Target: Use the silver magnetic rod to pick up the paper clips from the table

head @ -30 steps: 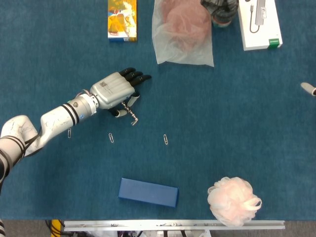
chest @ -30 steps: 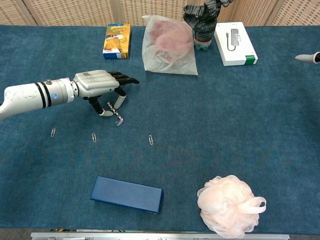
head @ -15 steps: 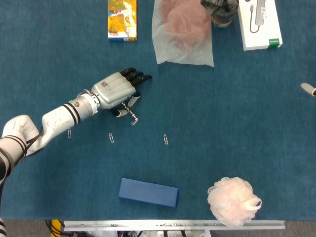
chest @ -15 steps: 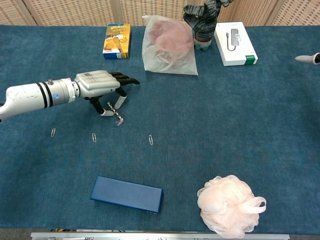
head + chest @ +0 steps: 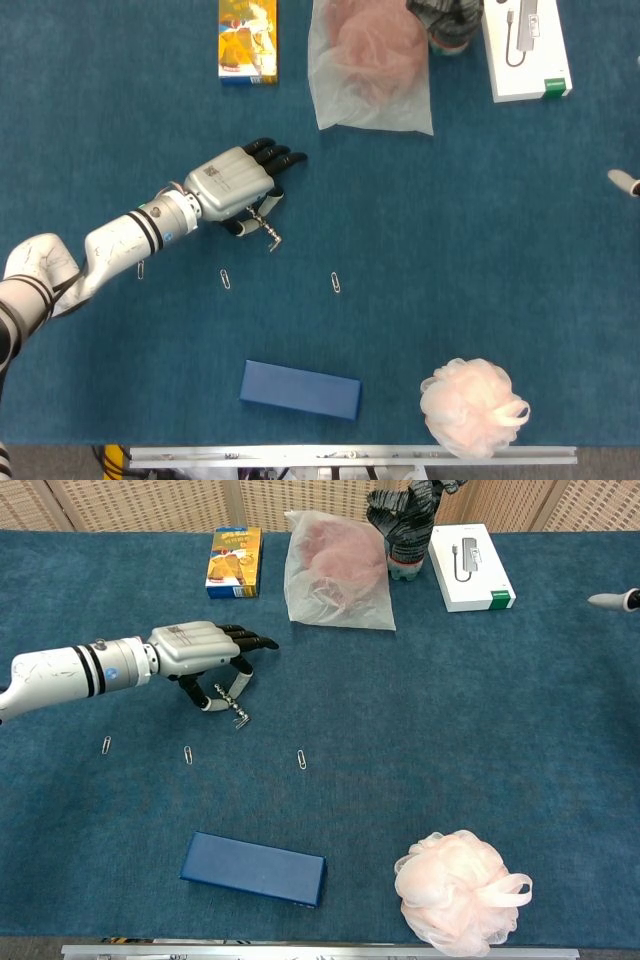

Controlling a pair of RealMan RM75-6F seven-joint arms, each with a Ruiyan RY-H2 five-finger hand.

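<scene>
The table (image 5: 480, 230) is being viewed from directly overhead by the head view, at moderate distance. The same surface is being viewed obliquely from the front edge by the chest view. The blue box (image 5: 299, 390) and the pink sponge (image 5: 458, 890) are being covered by both.

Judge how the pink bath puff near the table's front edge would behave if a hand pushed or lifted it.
The bath puff looks like gathered mesh ruffles, so it would probably squash under fingers rather than resist. It seems light for its bulk and would likely slide or tumble on the blue table when pushed. Its loose loop might snag a finger.
</scene>
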